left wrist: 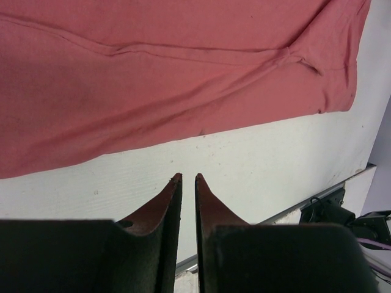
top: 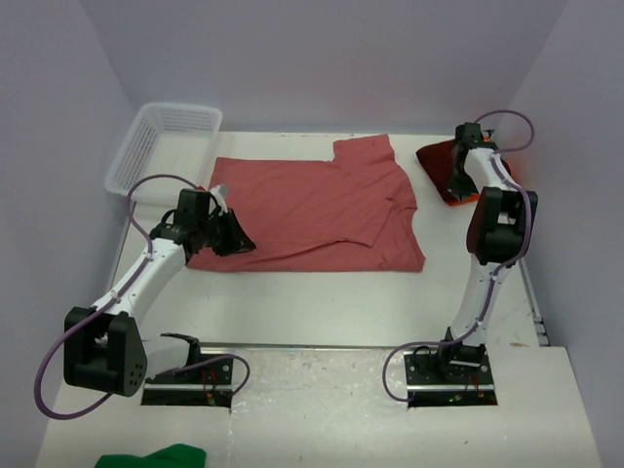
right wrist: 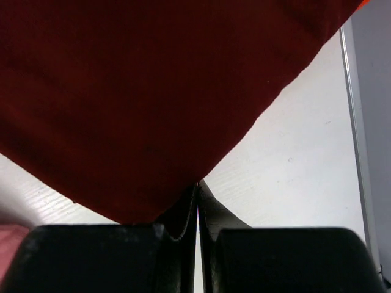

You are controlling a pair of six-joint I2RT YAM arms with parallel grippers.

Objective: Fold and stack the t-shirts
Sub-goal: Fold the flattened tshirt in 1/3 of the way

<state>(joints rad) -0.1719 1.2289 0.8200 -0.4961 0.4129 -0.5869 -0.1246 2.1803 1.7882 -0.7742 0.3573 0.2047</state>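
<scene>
I judge the step in hand to be the straightening of the folded maroon t-shirt on the far-right pile. The rose t-shirt (top: pixel 312 210) lies spread flat across the middle of the table (top: pixel 322 302), with a few creases. My left gripper (left wrist: pixel 188 177) hangs over bare table just beside the shirt's near edge, its jaws barely parted with nothing between them.

My right gripper (right wrist: pixel 197 183) is pressed shut, its tips at a corner of the folded maroon t-shirt (right wrist: pixel 153 91) at the far right. I cannot tell whether any hem is pinched there. A sliver of the orange t-shirt (top: pixel 458 201) shows at that pile's near side.

Next, I think, the right jaws must go on adjusting the maroon t-shirt while the left ones wait. The right arm would need to stay at the pile to straighten it.
</scene>
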